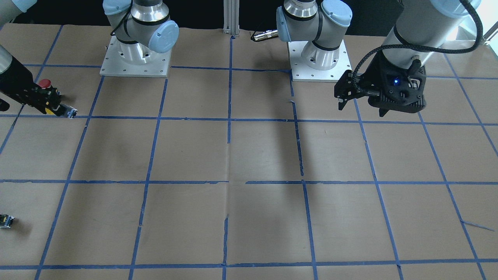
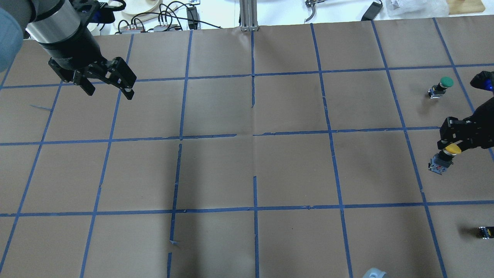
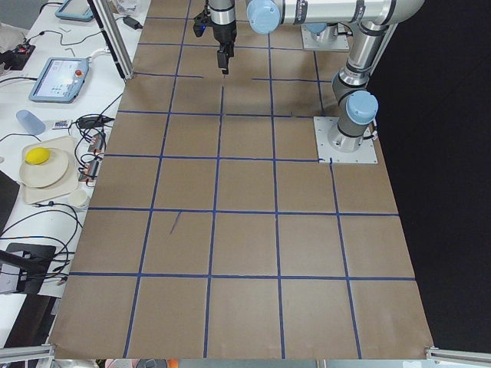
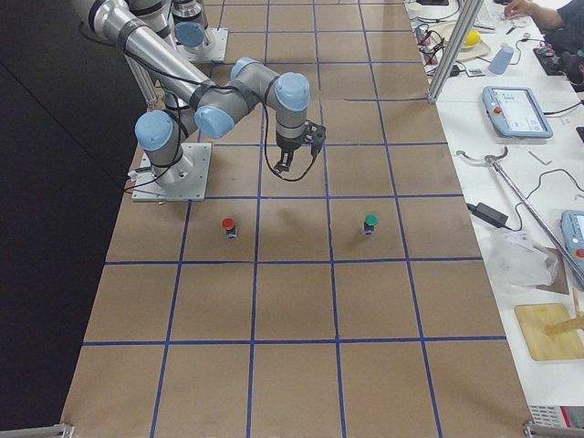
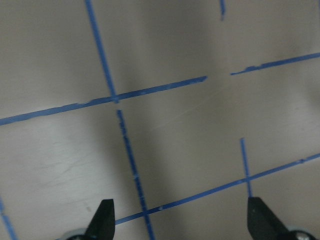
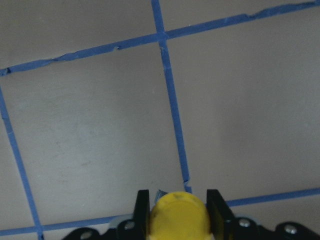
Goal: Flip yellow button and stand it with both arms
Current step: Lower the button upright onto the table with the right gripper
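Yellow button [image 2: 444, 157]: located over the right part of the table [image 2: 254, 173], on the robot's right-hand side, its yellow cap taken between the two fingers of the right gripper [image 6: 178, 209]. The wrist view shows a finger pressed to each side of the cap, so this pincer is clenched on the button by its cap. Long axis: in the overhead view the button lies slanted, cap up in the fingers and the grey-and-black switch body projecting clear of them, back toward the robot's side and a little toward the table's middle. The body's end is lifted off the paper. A red button [image 1: 44, 83] stands just beside the same gripper; a green button [image 2: 445, 82] stands near, farther out on the table. Left gripper [image 2: 110, 88]: released, fingers spread wide with nothing between them, hanging above bare paper at the opposite end of the table, well apart from the button. Assessment: the right arm has sole possession, and the left is the distant party. The turn-over appears to depend on the free body end, which faces broadly the side from which the left gripper would approach. The cap grip looks narrow, so slippage is the likely risk.
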`<move>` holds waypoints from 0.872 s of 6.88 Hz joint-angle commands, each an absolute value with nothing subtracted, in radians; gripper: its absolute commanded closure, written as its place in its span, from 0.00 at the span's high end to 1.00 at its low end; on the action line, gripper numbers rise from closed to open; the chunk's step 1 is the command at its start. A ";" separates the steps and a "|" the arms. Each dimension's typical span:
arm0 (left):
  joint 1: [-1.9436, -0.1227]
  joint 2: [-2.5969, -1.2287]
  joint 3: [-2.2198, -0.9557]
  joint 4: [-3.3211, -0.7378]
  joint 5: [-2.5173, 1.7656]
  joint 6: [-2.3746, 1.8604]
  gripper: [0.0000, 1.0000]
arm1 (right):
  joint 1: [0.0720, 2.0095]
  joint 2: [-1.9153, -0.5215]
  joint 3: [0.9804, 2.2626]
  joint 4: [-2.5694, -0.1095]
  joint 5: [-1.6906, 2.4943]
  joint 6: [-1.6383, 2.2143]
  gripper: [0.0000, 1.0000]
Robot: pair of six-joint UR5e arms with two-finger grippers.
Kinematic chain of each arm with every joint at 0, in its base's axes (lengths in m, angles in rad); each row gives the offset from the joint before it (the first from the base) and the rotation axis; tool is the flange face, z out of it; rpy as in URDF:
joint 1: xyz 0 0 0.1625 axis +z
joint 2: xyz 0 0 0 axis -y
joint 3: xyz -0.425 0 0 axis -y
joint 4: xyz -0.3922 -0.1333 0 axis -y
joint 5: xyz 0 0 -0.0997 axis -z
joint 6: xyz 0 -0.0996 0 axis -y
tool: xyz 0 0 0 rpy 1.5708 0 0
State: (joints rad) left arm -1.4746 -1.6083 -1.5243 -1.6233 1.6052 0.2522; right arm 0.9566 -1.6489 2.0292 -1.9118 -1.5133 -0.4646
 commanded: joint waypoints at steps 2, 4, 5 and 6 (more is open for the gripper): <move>-1.512 -1.548 -1.525 -1.617 1.631 0.143 1.00 | 0.907 -1.536 2.040 -2.194 -1.517 -0.790 0.23; -1.516 -1.529 -1.502 -1.637 1.652 0.095 1.00 | 0.832 -1.465 2.043 -2.326 -1.487 -0.967 0.23; -1.517 -1.546 -1.502 -1.678 1.651 0.097 1.00 | 0.828 -1.439 2.072 -2.395 -1.426 -1.023 0.23; -1.505 -1.555 -1.496 -1.649 1.641 0.100 1.00 | 0.828 -1.440 2.124 -2.495 -1.421 -1.028 0.23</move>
